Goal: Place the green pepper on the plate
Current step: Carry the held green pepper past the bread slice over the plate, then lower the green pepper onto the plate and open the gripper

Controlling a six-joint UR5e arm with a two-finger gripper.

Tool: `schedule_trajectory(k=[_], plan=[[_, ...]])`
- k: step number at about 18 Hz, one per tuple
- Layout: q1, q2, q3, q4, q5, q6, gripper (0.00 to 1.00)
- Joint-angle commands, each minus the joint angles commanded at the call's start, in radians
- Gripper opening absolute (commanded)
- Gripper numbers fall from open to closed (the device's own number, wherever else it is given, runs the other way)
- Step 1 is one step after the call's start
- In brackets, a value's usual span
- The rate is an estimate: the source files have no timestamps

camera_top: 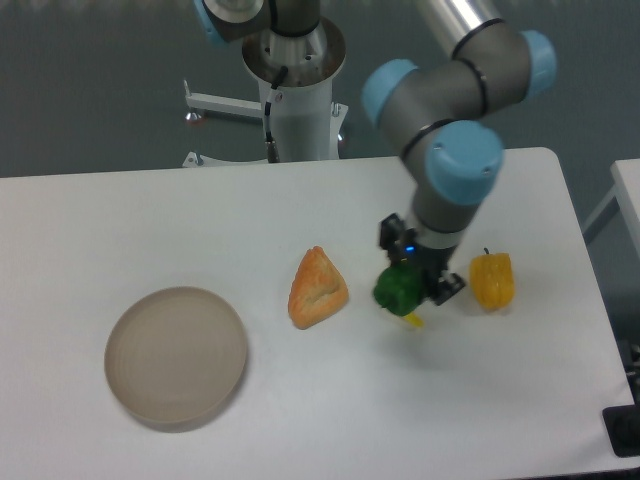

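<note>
The green pepper is small, dark green and glossy, right of the table's middle. My gripper points down from the arm and is shut on the green pepper, which is lifted above the table. A small yellow bit shows under it. The plate is round, flat and beige-grey, and sits at the front left of the white table, far to the left of the gripper.
An orange-brown triangular pastry lies between the plate and the gripper. A yellow-orange pepper with a dark stem stands just right of the gripper. The robot base stands behind the table's far edge.
</note>
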Motion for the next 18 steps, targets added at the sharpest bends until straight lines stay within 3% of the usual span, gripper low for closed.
schedule_trajectory(k=[4,8,11,14,16,17,18], plan=[[-0.097,-0.003,-0.014,0.008,-0.055,-0.152,0.02],[-0.21,-0.046,-0.015,0.054,-0.099,-0.315,0.04],[-0.249,-0.077,-0.015,0.101,-0.21,-0.387,0.15],[-0.278,-0.119,-0.018,0.149,-0.207,-0.402,0.39],[-0.304,-0.15,-0.02,0.153,-0.204,-0.404,0.44],[-0.308,-0.159,-0.02,0.156,-0.204,-0.404,0.55],[-0.309,-0.163,-0.02,0.158,-0.204,-0.404,0.83]])
